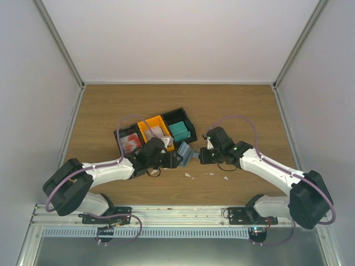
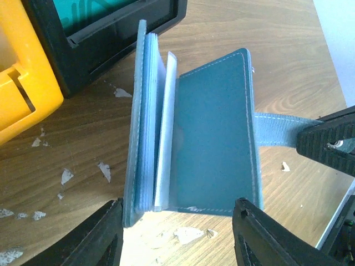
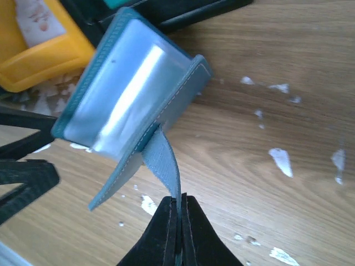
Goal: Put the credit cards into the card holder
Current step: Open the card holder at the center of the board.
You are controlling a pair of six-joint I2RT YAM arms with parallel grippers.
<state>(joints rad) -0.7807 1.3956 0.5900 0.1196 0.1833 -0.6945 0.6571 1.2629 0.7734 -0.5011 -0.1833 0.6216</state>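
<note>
Right gripper is pinched tight on the strap of the blue-teal card holder. Our left gripper stands wide, one finger on either side of the holder's near edge; we cannot tell whether they touch it. The holder is held splayed like a book above the table, with pale-stitched covers and clear sleeves inside, just beside the black bin.

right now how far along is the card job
Done: the card holder is held open above the table. In hand: the right gripper pinches its strap; the left gripper straddles it. To do: the credit cards lie in their bin; no red card shows in the holder.
</note>
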